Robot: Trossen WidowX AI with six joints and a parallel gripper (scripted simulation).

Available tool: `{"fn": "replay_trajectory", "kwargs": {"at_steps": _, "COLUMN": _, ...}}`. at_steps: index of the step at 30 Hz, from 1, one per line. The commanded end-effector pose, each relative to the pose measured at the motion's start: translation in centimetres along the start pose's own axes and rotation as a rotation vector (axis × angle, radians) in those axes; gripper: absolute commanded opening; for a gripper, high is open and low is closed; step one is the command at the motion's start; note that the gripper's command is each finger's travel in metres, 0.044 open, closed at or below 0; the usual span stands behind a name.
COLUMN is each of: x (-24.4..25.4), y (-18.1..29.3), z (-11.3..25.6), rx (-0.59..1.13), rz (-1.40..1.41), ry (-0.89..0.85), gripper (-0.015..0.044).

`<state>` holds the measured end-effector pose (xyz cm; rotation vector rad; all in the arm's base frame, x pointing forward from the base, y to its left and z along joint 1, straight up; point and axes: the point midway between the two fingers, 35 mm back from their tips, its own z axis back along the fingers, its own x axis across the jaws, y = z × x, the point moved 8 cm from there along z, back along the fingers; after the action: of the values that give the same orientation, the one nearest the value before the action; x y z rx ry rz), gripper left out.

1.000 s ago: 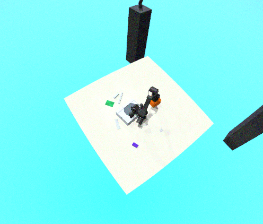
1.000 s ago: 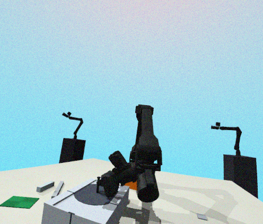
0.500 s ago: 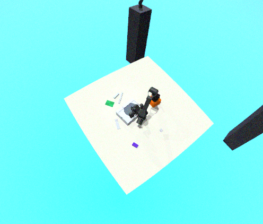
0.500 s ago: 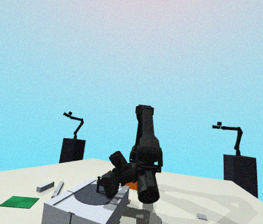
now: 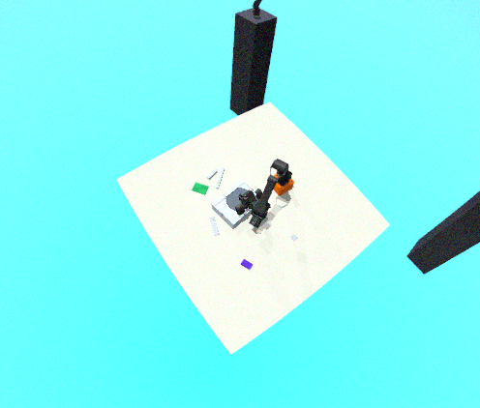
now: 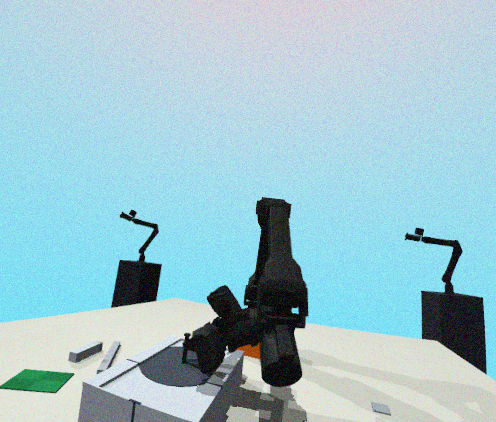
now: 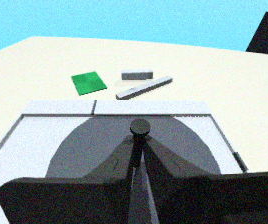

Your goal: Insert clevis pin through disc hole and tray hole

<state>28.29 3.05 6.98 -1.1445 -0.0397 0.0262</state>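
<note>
I've got my black claw (image 5: 240,209) (image 6: 186,347) (image 7: 138,140) pinched on the dark, round-headed clevis pin (image 6: 186,336) (image 7: 140,127), head uppermost, over the wide grey aluminium disc (image 5: 232,197) (image 6: 162,367) (image 7: 80,155) in the rimmed steel tray (image 5: 231,218) (image 6: 112,397) (image 7: 60,107).

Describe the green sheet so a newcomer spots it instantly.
Find the rimmed tray with the dark disc. Beyond its rim, near two grey bars, lies the sheet. Unlike those bars, it's flat, four-sided and green.

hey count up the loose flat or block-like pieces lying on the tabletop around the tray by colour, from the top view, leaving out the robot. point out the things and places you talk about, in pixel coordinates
Green: 1 (image 5: 200,189)
Purple: 1 (image 5: 247,264)
Grey or whitish: 4 (image 5: 212,174) (image 5: 220,178) (image 5: 214,225) (image 5: 294,237)
Total: 6
</note>
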Motion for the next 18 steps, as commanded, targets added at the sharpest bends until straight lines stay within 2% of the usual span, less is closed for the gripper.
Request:
{"fn": "replay_trajectory", "kwargs": {"at_steps": 1, "x": -0.08, "y": 0.07, "z": 0.00, "rx": -0.003, "rz": -0.007, "ry": -0.004, "gripper": 0.0000}}
{"fn": "replay_trajectory", "kwargs": {"at_steps": 18, "x": 0.53, "y": -0.10, "z": -0.08, "rx": 0.016, "rz": 0.000, "ry": 0.000, "gripper": 0.0000}}
